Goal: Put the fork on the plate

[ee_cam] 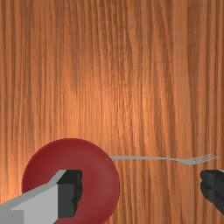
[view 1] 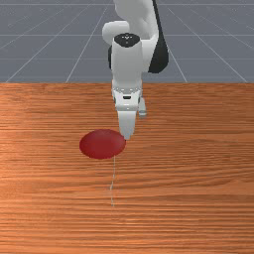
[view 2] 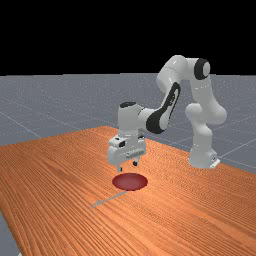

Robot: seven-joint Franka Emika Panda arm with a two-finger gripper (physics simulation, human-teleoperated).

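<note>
My gripper (view 2: 128,167) hangs open above the table, close over the plate in the far view. In the front view the gripper (view 1: 127,137) is beside the plate's right edge. The wrist view has the gripper (ee_cam: 141,189) with its fingers wide apart, one over the red plate (ee_cam: 96,188) and one over bare wood. A thin grey fork (ee_cam: 148,158) lies flat, its handle end at the plate's rim and its tines pointing away. In the far view the fork (view 2: 108,199) extends from the plate (view 2: 130,182) toward the lower left.
The orange-brown wooden table (view 1: 198,173) spreads around the plate and fork. In the far view, the arm's base (view 2: 202,159) stands at the right, toward the table's far edge.
</note>
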